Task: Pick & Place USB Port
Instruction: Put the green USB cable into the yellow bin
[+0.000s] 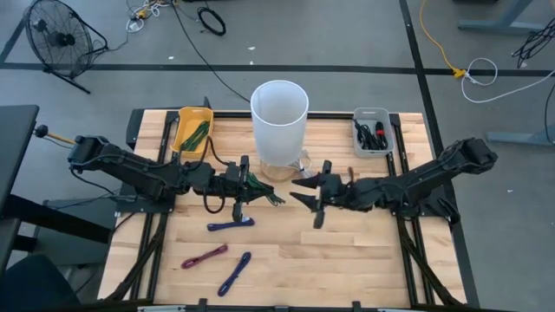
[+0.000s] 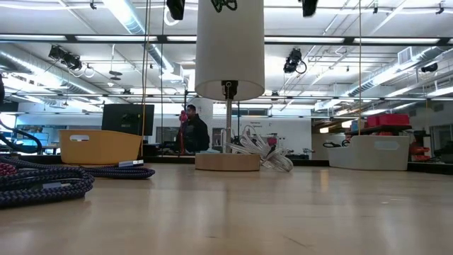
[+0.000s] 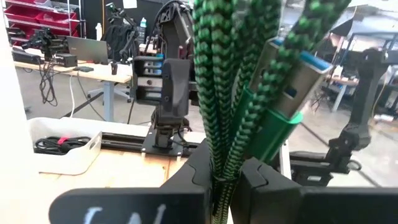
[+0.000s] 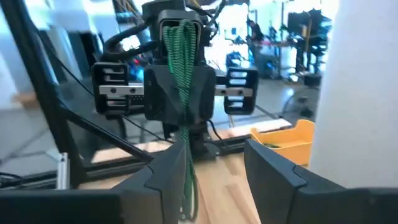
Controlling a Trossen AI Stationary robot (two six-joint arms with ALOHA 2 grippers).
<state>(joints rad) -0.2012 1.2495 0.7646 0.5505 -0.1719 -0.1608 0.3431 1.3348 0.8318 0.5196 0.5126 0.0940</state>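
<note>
From where I stand, the yellow bin (image 1: 192,130) sits at the far left of the worktop (image 1: 347,251), with loose purple and blue cables (image 1: 229,225) lying nearer the front. Just right of it, the left gripper (image 1: 245,184) is clenched on the green braided USB cable (image 1: 260,191), held bunched above the boards; in the left wrist view the strands rise in a folded bundle (image 3: 227,93) from between the fingers (image 3: 196,177), with the blue-tipped plug (image 3: 298,84) free at the end. It looks light and limp, so it will likely droop and swing; the stiff plug housing seems the surest place to grip. Behind stands the tall white cylinder (image 1: 279,117). Facing it, the right gripper (image 1: 310,196) has its fingers (image 4: 273,171) partly open and empty, close to the bundle. At the far right is the grey bin (image 1: 373,132).
</note>
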